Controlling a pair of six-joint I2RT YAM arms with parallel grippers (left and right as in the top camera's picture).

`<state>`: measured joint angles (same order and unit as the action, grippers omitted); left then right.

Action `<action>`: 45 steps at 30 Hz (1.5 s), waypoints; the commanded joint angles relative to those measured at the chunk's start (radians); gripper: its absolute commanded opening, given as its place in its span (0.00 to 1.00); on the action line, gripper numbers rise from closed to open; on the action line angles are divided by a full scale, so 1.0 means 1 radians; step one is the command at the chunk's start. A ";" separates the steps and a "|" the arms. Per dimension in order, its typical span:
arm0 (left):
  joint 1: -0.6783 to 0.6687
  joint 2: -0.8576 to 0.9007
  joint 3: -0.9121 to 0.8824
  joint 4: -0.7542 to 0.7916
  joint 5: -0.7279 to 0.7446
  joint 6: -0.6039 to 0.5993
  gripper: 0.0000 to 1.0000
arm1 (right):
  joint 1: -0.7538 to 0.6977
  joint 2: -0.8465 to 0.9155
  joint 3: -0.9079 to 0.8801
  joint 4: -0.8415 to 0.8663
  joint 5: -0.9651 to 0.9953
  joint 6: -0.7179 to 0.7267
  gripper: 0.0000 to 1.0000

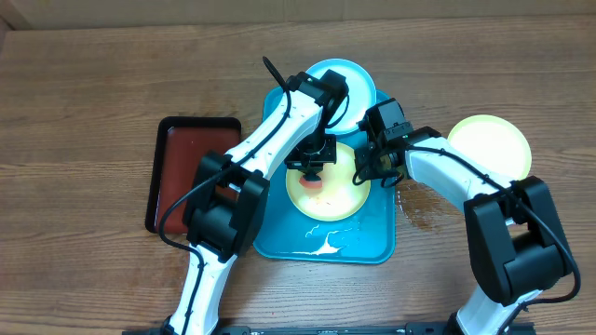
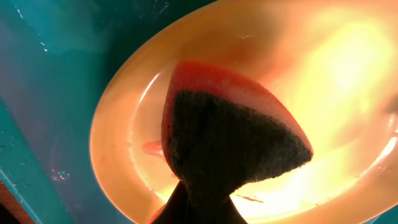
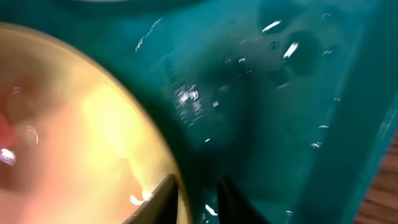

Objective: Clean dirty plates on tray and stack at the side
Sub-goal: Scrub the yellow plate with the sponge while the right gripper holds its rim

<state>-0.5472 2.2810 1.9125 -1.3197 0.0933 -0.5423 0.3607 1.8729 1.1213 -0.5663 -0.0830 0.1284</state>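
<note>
Wooden table (image 1: pixel 93 74), turquoise tray (image 1: pixel 279 244), yellow plate (image 1: pixel 346 200) beneath sponge (image 1: pixel 314 180) in left end effector (image 1: pixel 314 168)

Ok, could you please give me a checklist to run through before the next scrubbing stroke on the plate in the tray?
1. Sponge held in left gripper: ok.
2. Sponge over the yellow-green plate inside the tray: ok.
3. Right gripper at that plate's rim: ok.
4. Right gripper's hold on the rim firm: cannot tell.
5. Plate free of red smears: not ok, some are visible.
6. Side plate on the table, free to stack on: ok.
</note>
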 commanded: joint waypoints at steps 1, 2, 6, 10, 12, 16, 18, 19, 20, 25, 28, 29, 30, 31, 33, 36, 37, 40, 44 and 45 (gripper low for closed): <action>0.005 -0.043 0.027 0.000 0.008 0.024 0.04 | 0.000 0.001 -0.005 -0.008 -0.034 0.013 0.04; 0.005 -0.043 0.027 -0.001 0.008 0.024 0.04 | 0.000 0.001 -0.005 -0.016 -0.018 0.041 0.04; 0.005 -0.043 0.027 -0.007 0.008 0.024 0.04 | -0.032 0.000 -0.001 -0.101 0.129 0.385 0.04; 0.005 -0.043 0.027 -0.006 0.008 0.023 0.04 | -0.089 -0.001 -0.001 -0.156 0.065 0.564 0.04; 0.005 -0.043 0.027 0.004 0.008 0.022 0.04 | -0.105 -0.001 -0.001 -0.154 0.009 0.547 0.04; -0.008 -0.043 0.011 0.095 0.013 0.014 0.04 | -0.099 -0.001 -0.001 -0.142 -0.008 0.436 0.04; -0.031 -0.043 -0.024 0.161 0.019 -0.006 0.04 | -0.086 -0.001 -0.001 -0.142 -0.008 0.400 0.04; -0.044 -0.042 -0.048 0.200 0.029 -0.012 0.04 | -0.080 -0.001 -0.001 -0.143 -0.008 0.379 0.04; -0.057 -0.042 -0.074 0.241 0.038 -0.012 0.04 | -0.075 -0.001 -0.001 -0.143 -0.008 0.362 0.04; -0.109 -0.015 -0.151 0.359 0.063 -0.012 0.04 | -0.054 -0.001 -0.001 -0.145 -0.008 0.334 0.04; -0.106 -0.014 -0.149 0.345 0.042 -0.011 0.04 | -0.053 -0.001 -0.001 -0.146 -0.008 0.334 0.04; -0.096 -0.018 -0.143 0.325 0.025 -0.015 0.04 | -0.053 -0.001 -0.001 -0.146 -0.008 0.334 0.04; -0.083 -0.020 -0.136 0.301 0.001 -0.022 0.04 | -0.053 -0.001 -0.001 -0.146 -0.008 0.334 0.04; -0.071 -0.021 -0.129 0.280 -0.023 -0.028 0.04 | -0.053 -0.001 -0.001 -0.146 -0.008 0.334 0.04; -0.041 -0.021 -0.122 0.242 -0.105 -0.031 0.04 | -0.053 -0.001 -0.001 -0.146 -0.008 0.335 0.04; 0.007 -0.020 -0.122 0.208 -0.233 -0.031 0.04 | -0.053 -0.001 -0.001 -0.145 -0.008 0.335 0.04; 0.013 -0.020 -0.122 0.204 -0.257 -0.031 0.04 | -0.053 -0.001 -0.001 -0.144 -0.008 0.335 0.04; 0.031 -0.020 -0.122 0.209 -0.330 -0.031 0.04 | -0.053 -0.001 -0.001 -0.142 -0.008 0.335 0.04; 0.025 -0.020 -0.122 0.236 -0.266 -0.030 0.04 | -0.053 -0.001 -0.001 -0.142 -0.008 0.335 0.04; 0.019 -0.018 -0.123 0.249 -0.214 -0.030 0.04 | -0.053 -0.001 -0.001 -0.142 -0.008 0.335 0.04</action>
<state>-0.5335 2.2665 1.7859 -1.0908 -0.0944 -0.5549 0.3164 1.8591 1.1278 -0.6960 -0.1314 0.4778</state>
